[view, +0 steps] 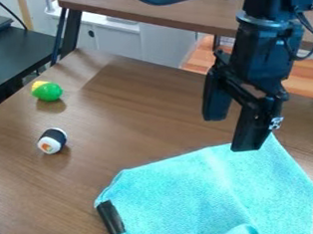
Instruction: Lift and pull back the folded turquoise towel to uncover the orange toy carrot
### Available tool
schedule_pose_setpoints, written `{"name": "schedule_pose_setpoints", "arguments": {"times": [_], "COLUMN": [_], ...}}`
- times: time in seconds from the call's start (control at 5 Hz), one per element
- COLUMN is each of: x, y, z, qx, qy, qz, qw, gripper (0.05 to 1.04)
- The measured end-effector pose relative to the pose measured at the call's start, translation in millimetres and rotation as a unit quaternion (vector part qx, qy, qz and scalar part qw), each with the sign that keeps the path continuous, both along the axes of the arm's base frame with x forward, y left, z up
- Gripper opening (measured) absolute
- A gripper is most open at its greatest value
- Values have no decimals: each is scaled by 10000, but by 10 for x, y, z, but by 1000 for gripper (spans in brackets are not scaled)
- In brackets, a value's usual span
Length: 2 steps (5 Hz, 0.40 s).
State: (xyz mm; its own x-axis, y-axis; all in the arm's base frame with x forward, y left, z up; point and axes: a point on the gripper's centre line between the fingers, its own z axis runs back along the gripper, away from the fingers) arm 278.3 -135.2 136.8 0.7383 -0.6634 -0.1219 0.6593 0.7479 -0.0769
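The black gripper [231,134] hangs over the upper edge of a turquoise cloth [191,196] at the right of the table. Its two fingers stand apart with nothing between them. The cloth lies spread out with a raised fold near the bottom edge of the view, and a black object [111,219] sits at its left corner. To the left on the table is a sushi roll toy [52,141], white with a black band and an orange spot. Farther back lies a green and yellow toy [47,90].
The brown wooden table [129,120] spans most of the view. A second brown table [146,12] crosses behind it, and a black table [15,58] stands at the upper left. White cabinets [114,39] show between them.
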Motion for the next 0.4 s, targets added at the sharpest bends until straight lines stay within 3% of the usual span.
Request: {"name": "schedule_pose_setpoints", "arguments": {"times": [0.4], "x": [-25], "y": [-101], "z": [-242], "qx": [234], "qy": [214], "qz": [-125], "qw": [9994], "gripper": [1000]}}
